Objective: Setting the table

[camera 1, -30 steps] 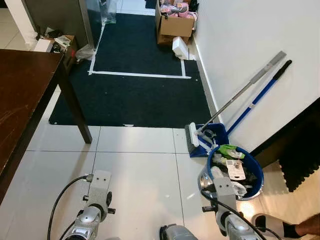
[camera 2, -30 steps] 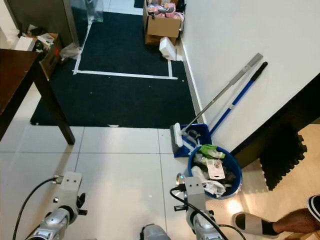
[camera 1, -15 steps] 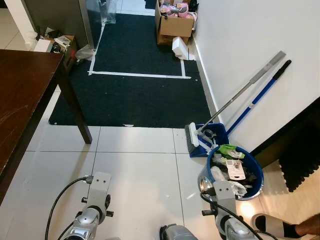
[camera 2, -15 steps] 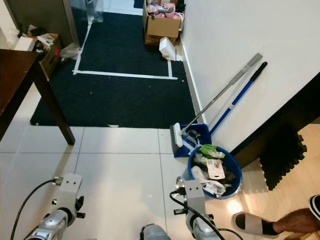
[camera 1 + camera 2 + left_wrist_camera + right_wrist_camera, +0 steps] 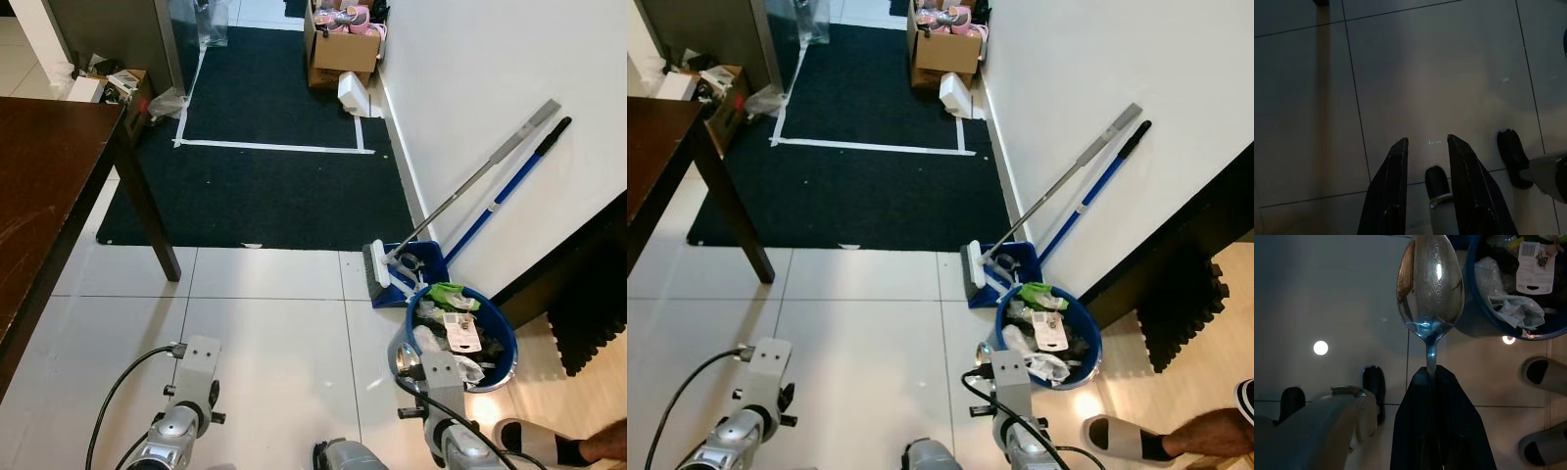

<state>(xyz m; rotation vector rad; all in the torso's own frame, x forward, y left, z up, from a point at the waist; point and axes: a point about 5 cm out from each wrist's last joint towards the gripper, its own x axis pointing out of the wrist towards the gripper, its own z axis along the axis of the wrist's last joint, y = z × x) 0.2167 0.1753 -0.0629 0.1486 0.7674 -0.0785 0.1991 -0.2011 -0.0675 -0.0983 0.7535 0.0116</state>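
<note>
The right gripper (image 5: pixel 1431 377) is closed on the handle of a spoon (image 5: pixel 1430 286). The two black fingers (image 5: pixel 1415 416) meet around the handle with no gap between them, and the neck and bowl stand clear beyond the fingertips, in line with the fingers. The bowl is shiny and reflects the room. In the head views the spoon's bowl (image 5: pixel 405 360) shows as a small bright oval just beside the right arm's wrist block, low over the floor (image 5: pixel 274 333) and next to the rim of the bucket (image 5: pixel 495 338).

The left gripper (image 5: pixel 1427 142) holds nothing. Its fingers (image 5: pixel 1393 186) stand slightly apart with a narrow gap, pointing down at the grey tiles. In the left eye view that arm (image 5: pixel 186 392) hangs low on the left with a black cable looping from it.

The table (image 5: pixel 44 196) is dark brown wood, at the robot's left, with one leg standing on the tile near the edge of the rug (image 5: pixel 265 176). The spoon is well apart from the table, on the opposite side of the robot.

The blue bucket is full of wrappers and rubbish. A broom (image 5: pixel 460 196) and a blue-handled mop (image 5: pixel 505 191) lean on the white wall (image 5: pixel 470 78) behind it, beside a blue dustpan (image 5: pixel 416 264). A cardboard box (image 5: pixel 343 44) sits at the far end of the rug. A person's foot in a slipper (image 5: pixel 529 441) is on the floor just right of the right arm.
</note>
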